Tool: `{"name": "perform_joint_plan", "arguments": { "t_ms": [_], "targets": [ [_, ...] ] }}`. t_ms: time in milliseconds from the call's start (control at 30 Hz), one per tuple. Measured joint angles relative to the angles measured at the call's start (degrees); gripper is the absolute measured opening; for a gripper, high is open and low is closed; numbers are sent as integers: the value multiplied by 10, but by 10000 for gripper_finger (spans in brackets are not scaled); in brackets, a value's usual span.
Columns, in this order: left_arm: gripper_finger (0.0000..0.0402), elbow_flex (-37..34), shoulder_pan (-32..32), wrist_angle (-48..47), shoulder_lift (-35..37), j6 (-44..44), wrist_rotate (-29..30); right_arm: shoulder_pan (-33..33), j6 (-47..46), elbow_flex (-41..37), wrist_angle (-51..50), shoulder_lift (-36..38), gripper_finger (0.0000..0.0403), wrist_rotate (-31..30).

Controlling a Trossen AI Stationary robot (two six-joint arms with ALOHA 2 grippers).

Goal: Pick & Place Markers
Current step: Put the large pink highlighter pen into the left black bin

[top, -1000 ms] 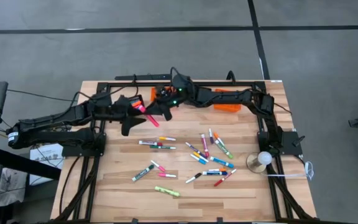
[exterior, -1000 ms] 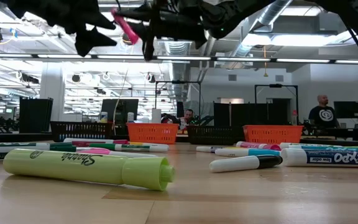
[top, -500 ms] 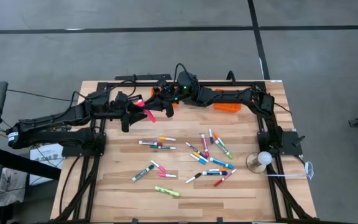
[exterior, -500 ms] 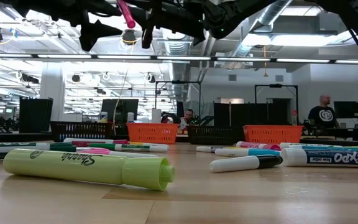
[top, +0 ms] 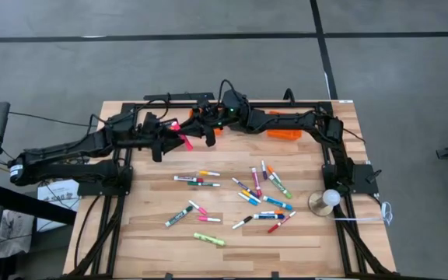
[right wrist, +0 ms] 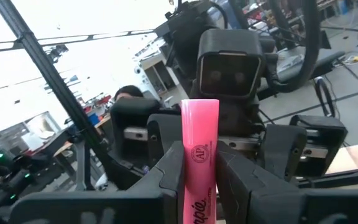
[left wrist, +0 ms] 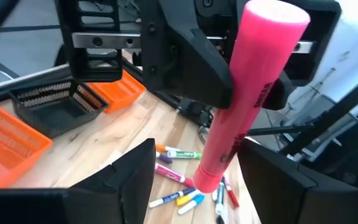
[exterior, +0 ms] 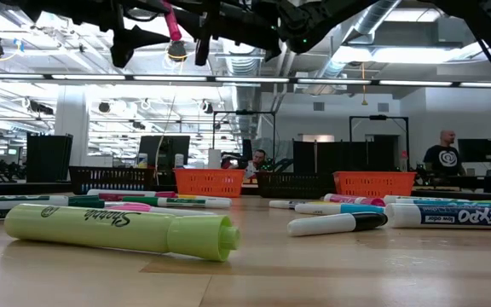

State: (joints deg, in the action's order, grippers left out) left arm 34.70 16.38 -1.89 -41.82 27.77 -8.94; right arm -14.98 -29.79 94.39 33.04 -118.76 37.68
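Observation:
A pink highlighter (top: pixel 181 138) hangs in the air over the table's far part, between the two arms. My right gripper (right wrist: pixel 199 180) is shut on it. My left gripper (left wrist: pixel 196 152) is open, its fingers standing wide on either side of the highlighter (left wrist: pixel 247 93) without touching it. In the low view the highlighter (exterior: pixel 173 21) shows high up, nearly upright. Several other markers (top: pixel 239 194) lie flat and scattered on the table's middle and near part. A yellow highlighter (exterior: pixel 118 228) lies nearest the near edge. My right gripper pinches the pink highlighter's barrel (right wrist: pixel 199 186) between its two fingers (right wrist: pixel 166 171). The flat end (right wrist: pixel 199 106) sticks out past the fingertips toward my left gripper. The highlighter is lifted clear of the table.
Orange baskets (top: pixel 286 134) (left wrist: pixel 11 137) and a black slatted basket (left wrist: pixel 61 106) stand along the far edge. A round white thing on a base (top: pixel 329 198) stands at the table's right edge. People show in the room beyond the table.
Both grippers and the pink highlighter have moved a little toward the table's far edge and risen. In the low view the highlighter has gone from slanted to nearly upright.

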Motion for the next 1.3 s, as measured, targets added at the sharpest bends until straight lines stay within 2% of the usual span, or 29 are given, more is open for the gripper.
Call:
{"name": "perform_joint_plan", "arguments": {
  "t_ms": [200, 433, 667, 967, 1133, 1300],
  "targets": [
    [234, 0, 0, 47, -49, -2, 3, 3, -1, 0, 5, 0, 53, -33],
    [215, 0, 0, 83, -99, -10, 1, 3, 1, 0, 5, -1, 53, -38],
    [181, 0, 0, 105, -87, -28, -4, 3, 0, 0, 4, -1, 53, -37],
    [161, 0, 0, 103, -57, -35, -3, 3, 1, 0, 0, -1, 53, -36],
    [128, 0, 0, 82, -57, -34, -5, 3, 3, 0, 0, -1, 53, -46],
    [75, 0, 0, 80, -57, -34, -10, 3, 3, 0, -2, -1, 53, -49]
  ]
}}
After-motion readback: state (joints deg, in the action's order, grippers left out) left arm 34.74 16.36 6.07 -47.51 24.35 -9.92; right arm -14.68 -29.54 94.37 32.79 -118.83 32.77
